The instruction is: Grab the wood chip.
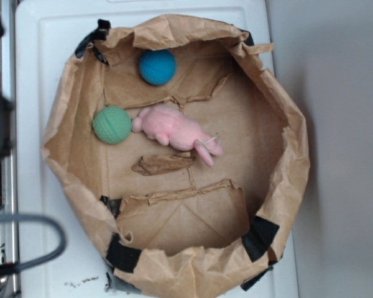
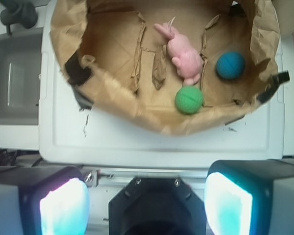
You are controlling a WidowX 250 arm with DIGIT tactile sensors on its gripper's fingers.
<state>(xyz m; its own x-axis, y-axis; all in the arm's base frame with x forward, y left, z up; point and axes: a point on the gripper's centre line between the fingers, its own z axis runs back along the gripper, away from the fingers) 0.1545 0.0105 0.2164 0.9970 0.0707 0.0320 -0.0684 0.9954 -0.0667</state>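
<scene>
Inside the wide, crumpled brown paper bag with rolled-down walls, the small flat brown wood chip lies on the bag's floor, just beside the pink plush toy and seemingly touching its lower edge. A green dimpled ball sits against the toy's rounded end, and a blue dimpled ball rests well apart near the bag's wall. The bag stands on a white plastic surface. From the wrist view, the two pale fingers stand wide apart, gripping nothing, their pads at the bottom edge of the frame outside the bag. The wood chip lies well away from them, beyond the bag's near wall, roughly between the two.
</scene>
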